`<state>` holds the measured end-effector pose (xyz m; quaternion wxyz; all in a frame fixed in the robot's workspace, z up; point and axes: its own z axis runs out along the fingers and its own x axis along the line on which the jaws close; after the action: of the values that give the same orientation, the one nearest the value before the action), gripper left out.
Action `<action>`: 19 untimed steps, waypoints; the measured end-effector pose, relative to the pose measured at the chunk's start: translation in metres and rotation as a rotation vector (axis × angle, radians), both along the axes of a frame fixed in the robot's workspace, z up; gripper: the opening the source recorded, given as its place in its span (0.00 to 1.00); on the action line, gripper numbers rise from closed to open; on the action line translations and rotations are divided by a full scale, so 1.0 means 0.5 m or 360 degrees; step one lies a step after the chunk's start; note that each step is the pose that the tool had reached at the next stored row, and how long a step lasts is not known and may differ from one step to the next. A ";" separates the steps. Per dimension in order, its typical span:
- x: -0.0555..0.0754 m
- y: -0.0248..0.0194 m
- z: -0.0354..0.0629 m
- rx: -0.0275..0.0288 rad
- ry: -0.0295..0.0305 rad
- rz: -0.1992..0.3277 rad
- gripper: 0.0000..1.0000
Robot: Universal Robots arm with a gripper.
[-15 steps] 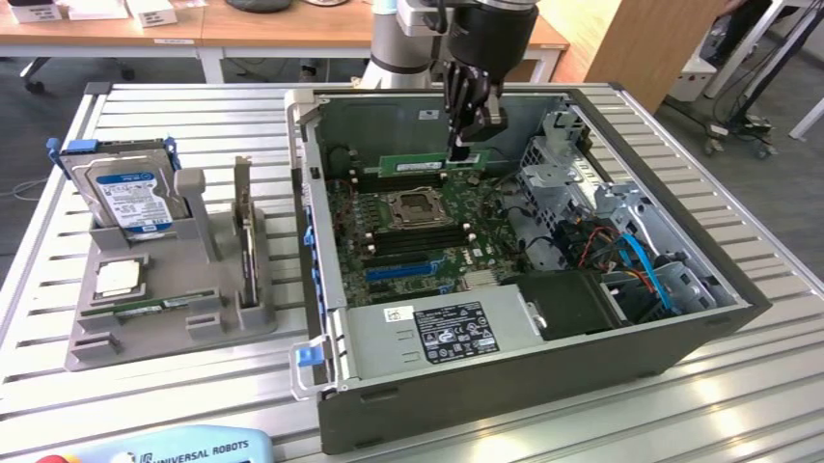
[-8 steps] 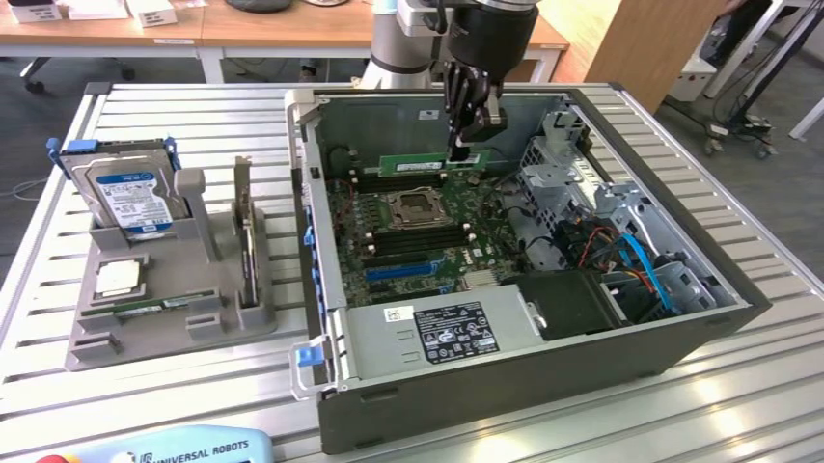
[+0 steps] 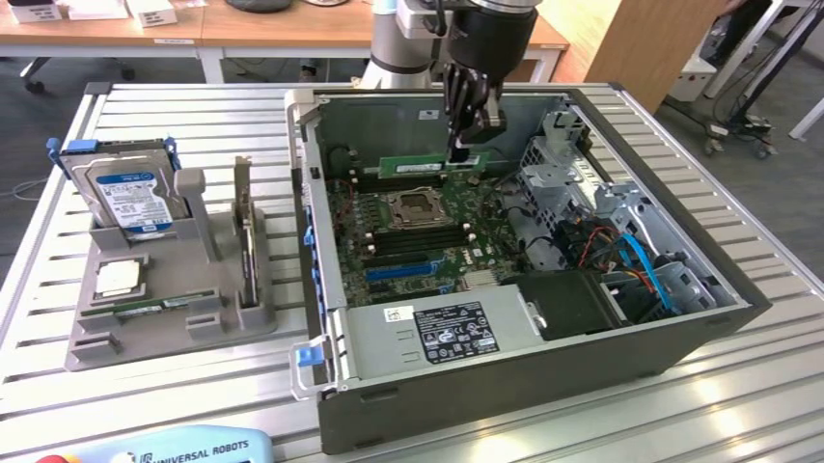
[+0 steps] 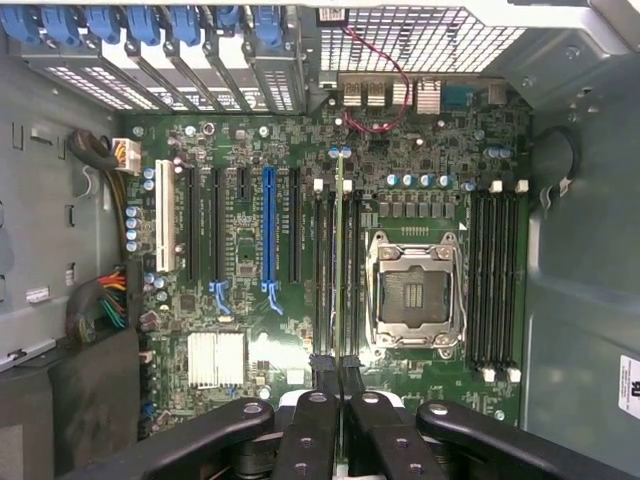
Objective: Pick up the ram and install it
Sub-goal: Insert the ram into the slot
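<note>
Green circuit-board ram (image 3: 431, 166), a long thin stick with a white label, was held on edge inside the open grey metal computer case (image 3: 515, 386), above the green motherboard (image 3: 425, 241). The black gripper (image 3: 466, 147) was clamped on it near one end. In the wrist view it was lined up over the black memory slots (image 4: 325, 280) beside the silver processor socket (image 4: 413, 290); it seemed unseated, though contact could not be judged.
</note>
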<state>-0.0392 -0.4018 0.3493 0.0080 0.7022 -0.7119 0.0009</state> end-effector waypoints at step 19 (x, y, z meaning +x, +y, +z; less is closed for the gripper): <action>0.000 0.0000 -0.050 -0.00001 0.00001 0.0000 0.12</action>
<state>-0.0392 -0.4018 0.3245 0.0080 0.7022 -0.7119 0.0009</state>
